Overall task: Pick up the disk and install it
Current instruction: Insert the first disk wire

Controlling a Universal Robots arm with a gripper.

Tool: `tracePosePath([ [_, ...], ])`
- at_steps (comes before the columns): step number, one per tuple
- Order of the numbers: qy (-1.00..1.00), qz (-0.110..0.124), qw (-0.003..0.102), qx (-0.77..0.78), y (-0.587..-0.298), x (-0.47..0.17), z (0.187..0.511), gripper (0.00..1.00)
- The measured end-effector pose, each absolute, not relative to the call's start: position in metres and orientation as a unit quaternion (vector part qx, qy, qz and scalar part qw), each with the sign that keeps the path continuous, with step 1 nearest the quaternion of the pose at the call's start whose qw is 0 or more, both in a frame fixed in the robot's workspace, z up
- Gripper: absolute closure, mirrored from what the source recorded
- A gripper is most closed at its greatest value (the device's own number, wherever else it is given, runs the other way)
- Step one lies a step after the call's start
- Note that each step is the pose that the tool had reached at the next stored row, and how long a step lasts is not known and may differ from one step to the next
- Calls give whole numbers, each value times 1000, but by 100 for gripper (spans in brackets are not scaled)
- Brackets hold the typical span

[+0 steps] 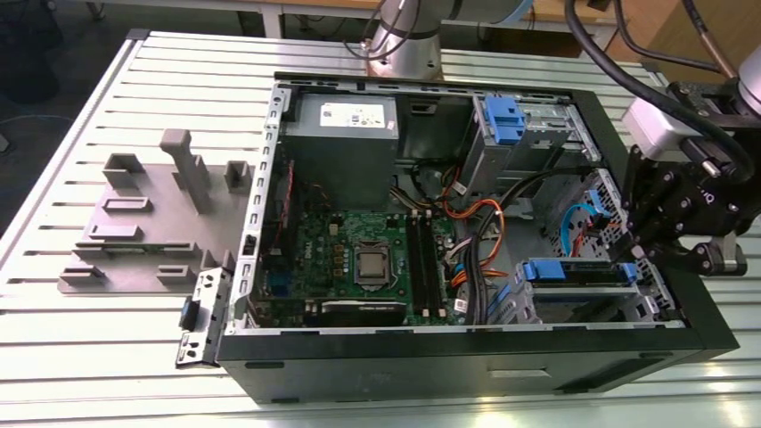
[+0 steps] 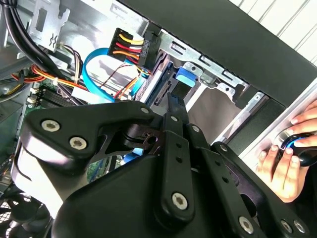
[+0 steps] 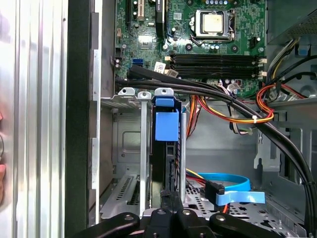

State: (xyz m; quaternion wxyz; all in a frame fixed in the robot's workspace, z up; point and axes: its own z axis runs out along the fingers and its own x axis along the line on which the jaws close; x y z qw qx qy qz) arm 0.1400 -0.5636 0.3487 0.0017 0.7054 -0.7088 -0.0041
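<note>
The disk (image 1: pixel 580 272) sits upright in the lower drive bay of the open computer case (image 1: pixel 476 357), near the exterior view's right. Its blue end tab (image 3: pixel 166 124) faces out of the bay, and its dark edge (image 3: pixel 166 163) runs down between the metal bay rails. My gripper (image 1: pixel 639 254) hangs over that bay from the case's right wall. In both wrist views its black fingers are shut together, and the gripper (image 3: pixel 171 201) is right at the disk's edge. The gripper (image 2: pixel 173 106) ends just short of the blue tab (image 2: pixel 183 79). I cannot tell if they touch.
Orange and black cables (image 3: pixel 247 109) and a blue flat cable (image 3: pixel 233 186) run beside the bay. The case also holds the motherboard (image 1: pixel 356 259), a grey power supply (image 1: pixel 345 134) and an upper blue bracket (image 1: pixel 505 120). A grey fixture (image 1: pixel 155 214) stands on the table. A person's hand (image 2: pixel 280 161) rests outside the case.
</note>
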Motion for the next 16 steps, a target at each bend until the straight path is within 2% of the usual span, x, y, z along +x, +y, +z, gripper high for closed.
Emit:
tracePosePath([
  [16,-709,-4,2,705,-563,140,354,89],
])
